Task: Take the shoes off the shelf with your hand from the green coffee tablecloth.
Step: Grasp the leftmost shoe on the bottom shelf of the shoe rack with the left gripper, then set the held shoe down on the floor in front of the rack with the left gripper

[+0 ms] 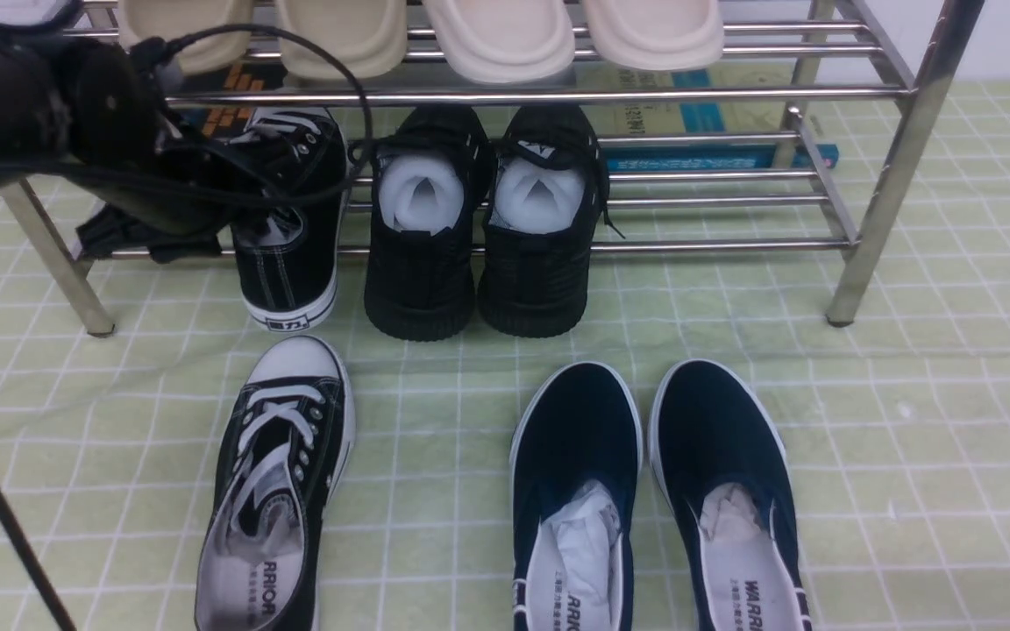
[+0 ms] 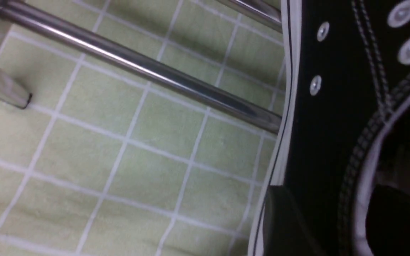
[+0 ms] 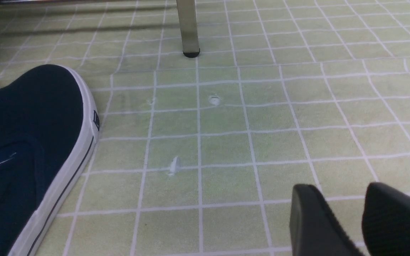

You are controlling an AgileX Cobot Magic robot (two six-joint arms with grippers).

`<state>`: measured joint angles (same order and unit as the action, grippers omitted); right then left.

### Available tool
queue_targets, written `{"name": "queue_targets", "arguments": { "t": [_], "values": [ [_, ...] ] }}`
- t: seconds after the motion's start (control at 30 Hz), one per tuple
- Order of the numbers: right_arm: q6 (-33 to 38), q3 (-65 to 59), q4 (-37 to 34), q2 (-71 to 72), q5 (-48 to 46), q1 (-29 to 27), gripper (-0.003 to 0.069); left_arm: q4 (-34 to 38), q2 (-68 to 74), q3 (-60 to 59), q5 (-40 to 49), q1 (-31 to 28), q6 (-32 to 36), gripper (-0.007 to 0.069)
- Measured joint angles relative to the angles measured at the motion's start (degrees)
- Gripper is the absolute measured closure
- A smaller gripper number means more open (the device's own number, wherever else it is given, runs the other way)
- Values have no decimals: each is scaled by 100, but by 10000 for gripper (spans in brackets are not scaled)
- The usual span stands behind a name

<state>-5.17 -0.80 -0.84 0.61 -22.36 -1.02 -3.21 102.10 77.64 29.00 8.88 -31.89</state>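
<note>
**Operator:** List the surrounding items and any obstruction.

**Technician:** The shelf [image 1: 878, 175] stands on the green tablecloth [image 1: 908, 438].
- Upper tier: four beige slippers [image 1: 505, 35].
- Lower tier, from the robot's left: one shelved sneaker [image 1: 290, 228], then two all-black sneakers [image 1: 422, 228] stuffed with white paper. The nearer all-black sneaker is just beside the shelved sneaker.
- A blue box [image 1: 720, 156] lies further back on the right.
- Navy slip-ons [image 1: 575, 473] sit on the cloth in front of the shelf.
- A black cable [image 1: 356, 96] loops across the shelved sneaker's laces.

**Operator:** Where is the target, and what does it look like?

**Technician:** The pair is split. The shelved sneaker sits at the left end of the lower tier, heel overhanging the front rail. The floor sneaker [image 1: 281, 482] lies on the cloth directly in front of it, toe towards the shelf. Both are black canvas with white laces, metal eyelets and white sole edging. The floor sneaker shows a white toe cap and a grey insole.

**Operator:** What is the hand status?

**Technician:** The left hand [image 2: 333, 206] is at the shelved sneaker's collar. Its outer finger [image 2: 283, 224] lies against the side wall, and a dark shape sits inside the opening. Whether it is clamped cannot be determined. The right hand [image 3: 336, 192] has its fingers apart with nothing between them, low over bare cloth beside the slip-ons.
</note>
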Motion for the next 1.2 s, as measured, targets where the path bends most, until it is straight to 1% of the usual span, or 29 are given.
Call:
{"name": "queue_targets", "arguments": {
  "t": [0.13,0.23,0.33,0.4,0.43,0.63,0.67,0.77,0.93,0.97,1.1,1.2],
  "values": [
    [0,0,0,0,0,0,420,0,190,0,-179,0,0,288],
    [0,0,0,0,0,0,420,38,285,0,-206,0,0,398],
    [0,0,0,0,0,0,420,50,296,0,-108,-12,0,545],
    [0,0,0,0,0,0,420,56,290,0,-17,-26,7,592],
    [0,0,0,0,0,0,420,84,251,0,44,-30,7,602],
    [0,0,0,0,0,0,420,272,-217,-17,893,-12,7,613],
    [0,0,0,0,0,0,420,321,-463,-22,1243,-12,28,613],
    [0,0,0,0,0,0,420,321,-975,-22,1635,-12,90,613],
    [0,0,0,0,0,0,420,270,-1866,-22,2475,-12,276,617],
    [0,0,0,0,0,0,420,263,-1900,-22,2512,-12,291,617],
    [0,0,0,0,0,0,420,264,-2566,-122,3453,-12,509,617],
    [0,0,0,0,0,0,420,321,-2833,-357,3721,-12,656,617]
  ]
}}
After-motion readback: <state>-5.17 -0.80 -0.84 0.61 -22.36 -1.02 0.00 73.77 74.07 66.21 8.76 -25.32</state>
